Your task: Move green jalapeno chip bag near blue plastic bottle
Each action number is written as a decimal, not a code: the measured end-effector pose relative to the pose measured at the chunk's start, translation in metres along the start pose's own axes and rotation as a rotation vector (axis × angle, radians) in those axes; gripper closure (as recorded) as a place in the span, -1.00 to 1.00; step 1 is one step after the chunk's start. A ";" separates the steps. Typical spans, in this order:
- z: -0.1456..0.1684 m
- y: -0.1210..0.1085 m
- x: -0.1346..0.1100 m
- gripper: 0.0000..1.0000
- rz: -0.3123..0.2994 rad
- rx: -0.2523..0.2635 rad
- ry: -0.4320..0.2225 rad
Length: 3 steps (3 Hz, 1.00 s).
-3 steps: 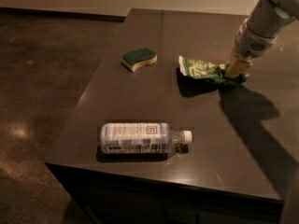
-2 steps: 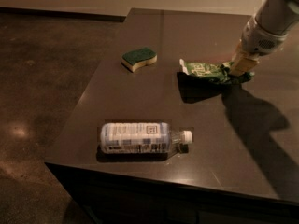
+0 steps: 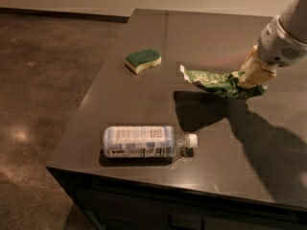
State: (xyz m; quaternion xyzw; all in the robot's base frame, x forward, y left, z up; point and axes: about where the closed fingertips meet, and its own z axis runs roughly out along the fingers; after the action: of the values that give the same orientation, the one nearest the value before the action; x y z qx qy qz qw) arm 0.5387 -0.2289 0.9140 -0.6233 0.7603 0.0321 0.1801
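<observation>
The green jalapeno chip bag point(image 3: 213, 81) hangs above the dark table, held by its right end and casting a shadow below it. My gripper point(image 3: 250, 80) is at the right of the view, shut on that right end of the bag. The blue plastic bottle point(image 3: 144, 141) lies on its side near the table's front edge, cap pointing right, well below and left of the bag.
A green-topped yellow sponge point(image 3: 143, 60) lies on the table at the back left. The dark table point(image 3: 158, 104) has its left edge and front edge close to the bottle. A brown polished floor point(image 3: 43, 80) lies to the left.
The gripper has lifted the chip bag higher off the table; its shadow now lies further below it. The bottle and sponge have not moved.
</observation>
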 end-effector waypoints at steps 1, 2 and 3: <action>0.000 0.041 -0.012 1.00 -0.008 -0.057 -0.044; 0.006 0.074 -0.026 1.00 -0.020 -0.109 -0.081; 0.013 0.095 -0.038 0.67 -0.031 -0.144 -0.103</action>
State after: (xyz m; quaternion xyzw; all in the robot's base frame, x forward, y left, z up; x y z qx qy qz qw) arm 0.4569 -0.1683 0.8970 -0.6439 0.7359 0.1161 0.1742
